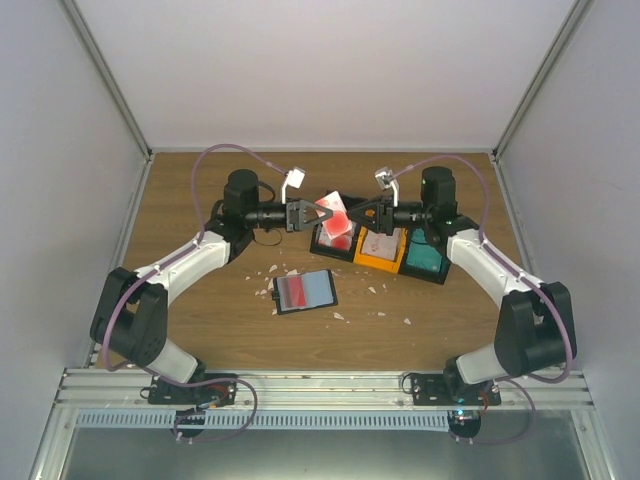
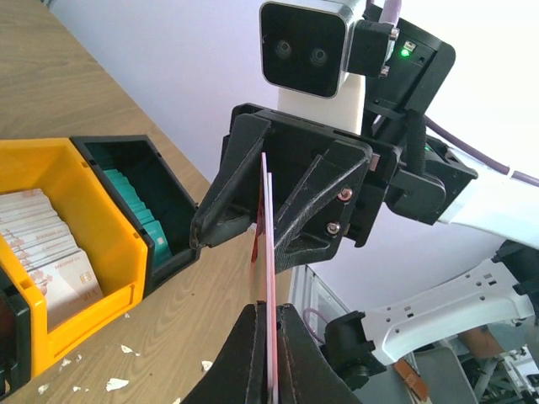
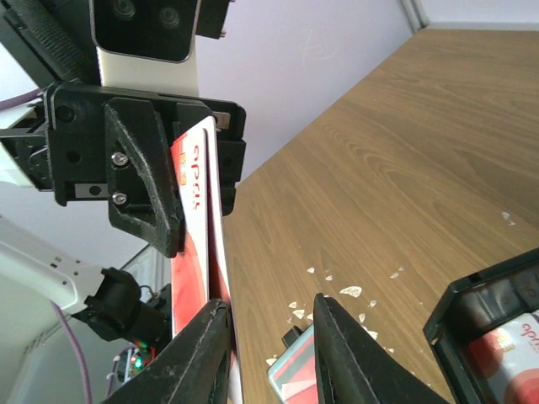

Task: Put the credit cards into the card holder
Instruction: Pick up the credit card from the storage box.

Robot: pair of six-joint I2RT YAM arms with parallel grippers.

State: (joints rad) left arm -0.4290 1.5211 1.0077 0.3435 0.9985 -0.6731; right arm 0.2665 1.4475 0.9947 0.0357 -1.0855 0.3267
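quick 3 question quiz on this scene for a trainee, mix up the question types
1. Which gripper is shut on the red-and-white card? A left B right C neither
2. True or false: the card holder lies open on the table, outside the trays.
3. Fill in: in the top view, the cards in the tray right of the orange tray are ____.
Key: 1 A, the left gripper holds it; the right gripper stands open around it. 2 true. 3 teal.

Left arm [image 1: 185,258]: stretched forward, forearm turned inward to the right.
Left gripper [image 1: 330,215]: fingers pressed tight on a card [image 1: 336,203].
Right arm [image 1: 490,262]: mirrored, forearm turned inward to the left.
Right gripper [image 1: 353,216]: set tip to tip with the left; fingers parted either side of the card.
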